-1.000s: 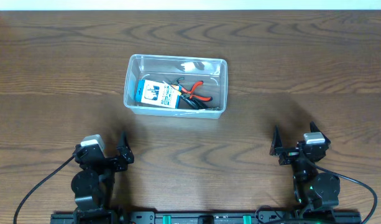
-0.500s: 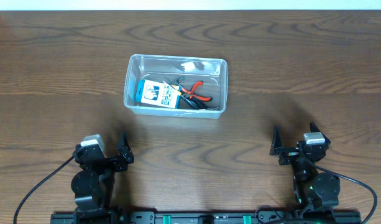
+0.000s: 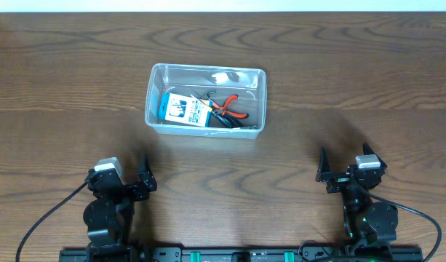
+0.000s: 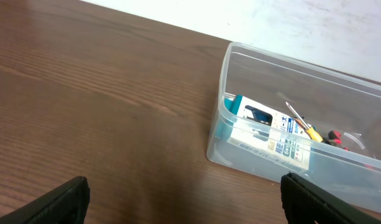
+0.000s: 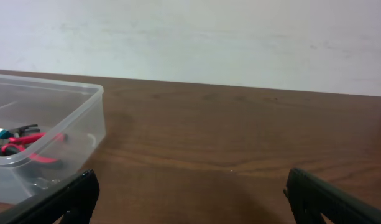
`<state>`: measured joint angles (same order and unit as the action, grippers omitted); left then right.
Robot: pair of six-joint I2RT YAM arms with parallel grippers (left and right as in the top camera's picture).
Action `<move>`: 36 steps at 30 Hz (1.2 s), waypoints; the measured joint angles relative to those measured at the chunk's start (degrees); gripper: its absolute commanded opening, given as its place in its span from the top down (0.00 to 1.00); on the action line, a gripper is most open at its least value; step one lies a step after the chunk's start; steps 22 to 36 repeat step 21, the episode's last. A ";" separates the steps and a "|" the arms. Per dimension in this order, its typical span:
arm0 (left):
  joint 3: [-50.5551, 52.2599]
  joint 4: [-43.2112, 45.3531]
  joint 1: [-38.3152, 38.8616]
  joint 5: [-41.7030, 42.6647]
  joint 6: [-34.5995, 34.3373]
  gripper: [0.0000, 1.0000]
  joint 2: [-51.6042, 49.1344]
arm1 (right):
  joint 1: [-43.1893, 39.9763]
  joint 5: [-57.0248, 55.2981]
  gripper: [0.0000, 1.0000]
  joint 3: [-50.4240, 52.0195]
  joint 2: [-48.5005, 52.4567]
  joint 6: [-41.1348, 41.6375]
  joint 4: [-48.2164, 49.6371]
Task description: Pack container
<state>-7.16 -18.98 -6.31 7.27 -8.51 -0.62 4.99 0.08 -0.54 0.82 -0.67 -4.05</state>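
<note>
The clear plastic container (image 3: pixel 151 102) stands left of centre on the far half of the table. Inside lie a blue-and-white box (image 3: pixel 185 109), red-handled pliers (image 3: pixel 228 107) and a small white item (image 3: pixel 223 76). My left gripper (image 3: pixel 123 167) rests near the front edge, well short of the container, open and holding nothing. My right gripper (image 3: pixel 344 156) sits at the front right, also open and holding nothing. In the left wrist view the container (image 4: pixel 220 118) is ahead to the right of the gripper (image 4: pixel 187 205). The right wrist view has the container (image 5: pixel 91 134) at far left of the gripper (image 5: pixel 199 202).
Dark wood table (image 3: pixel 339 65) runs all around the container. A pale wall (image 5: pixel 209 37) rises behind the table's far edge. Black cables (image 3: pixel 41 225) trail from the grippers out to the sides.
</note>
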 measured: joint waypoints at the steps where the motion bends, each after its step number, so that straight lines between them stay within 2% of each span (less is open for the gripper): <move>1: 0.00 0.00 0.00 0.00 0.00 0.10 0.00 | 0.00 0.00 0.01 0.00 0.00 0.00 0.00; 36: 0.00 0.00 0.00 0.00 0.00 0.10 0.00 | 0.00 0.00 0.01 0.00 0.00 0.00 0.00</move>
